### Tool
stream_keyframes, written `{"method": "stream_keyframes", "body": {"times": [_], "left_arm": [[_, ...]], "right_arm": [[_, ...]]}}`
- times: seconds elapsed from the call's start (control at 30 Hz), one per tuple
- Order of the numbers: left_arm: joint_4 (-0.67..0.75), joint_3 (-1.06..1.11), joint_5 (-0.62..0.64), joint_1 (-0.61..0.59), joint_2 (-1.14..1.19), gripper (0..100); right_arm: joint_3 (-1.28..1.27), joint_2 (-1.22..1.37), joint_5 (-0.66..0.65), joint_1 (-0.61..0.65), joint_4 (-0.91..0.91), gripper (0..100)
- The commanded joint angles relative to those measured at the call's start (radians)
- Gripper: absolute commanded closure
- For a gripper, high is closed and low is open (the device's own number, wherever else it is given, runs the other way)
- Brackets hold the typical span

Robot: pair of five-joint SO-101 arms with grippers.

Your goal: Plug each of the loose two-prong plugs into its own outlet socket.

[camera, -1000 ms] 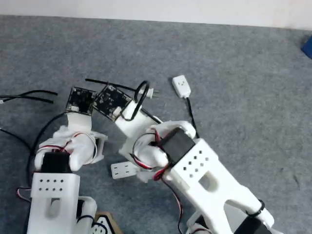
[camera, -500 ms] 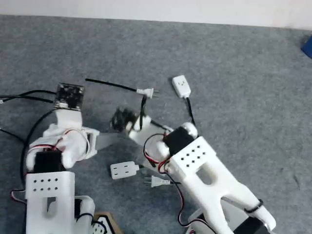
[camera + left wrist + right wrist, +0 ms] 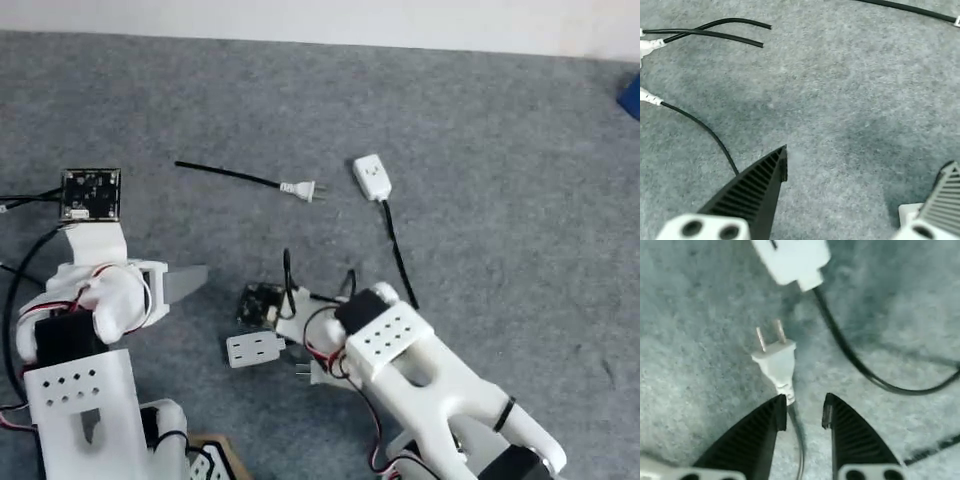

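Grey carpet-like matting (image 3: 480, 120) covers the table.

High view: far plug (image 3: 300, 188) lies flat with its long axis across the table. Its prongs point toward the single outlet (image 3: 371, 177), near it but not touching. Its black cord trails off the opposite way. Outlet block (image 3: 255, 348) sits just beside the right arm's wrist, which overhangs what lies under it.

Right wrist view fills in that spot. Near plug (image 3: 775, 360) lies flat, prongs aimed at the outlet block (image 3: 790, 260), with a gap between prongs and block. Right gripper (image 3: 802, 412) sits just behind the plug body. Its jaws are a little apart and straddle the plug's cord without pinching it. The block's black cord (image 3: 850, 357) curves off to one side.

Left wrist view: left gripper (image 3: 860, 170) hangs over bare matting, jaws spread wide and holding nothing. Two loose black leads (image 3: 710, 30) lie well ahead of it.
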State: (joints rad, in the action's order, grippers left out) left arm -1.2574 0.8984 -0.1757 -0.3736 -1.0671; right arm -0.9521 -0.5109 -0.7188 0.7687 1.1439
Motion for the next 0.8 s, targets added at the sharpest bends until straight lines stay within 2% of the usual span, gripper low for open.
{"method": "stream_keyframes", "body": {"times": [0.0, 0.23, 0.47, 0.7, 0.77], "left_arm": [[0.011, -0.024, 0.002, -0.044, -0.001, 56], [0.011, -0.024, 0.002, -0.058, -0.001, 56], [0.009, -0.025, 0.0, -0.093, -0.002, 56], [0.005, -0.025, 0.0, -0.094, -0.002, 56], [0.005, -0.025, 0.0, -0.094, -0.002, 56]], "right_arm": [[-0.027, -0.018, 0.025, 0.041, -0.05, 87.5], [-0.038, -0.022, 0.12, 0.145, -0.059, 87.5], [-0.174, -0.016, 0.126, 0.145, -0.199, 87.5], [-0.203, -0.018, 0.12, 0.145, -0.211, 87.8], [-0.203, -0.019, 0.12, 0.143, -0.211, 92.3]]}}
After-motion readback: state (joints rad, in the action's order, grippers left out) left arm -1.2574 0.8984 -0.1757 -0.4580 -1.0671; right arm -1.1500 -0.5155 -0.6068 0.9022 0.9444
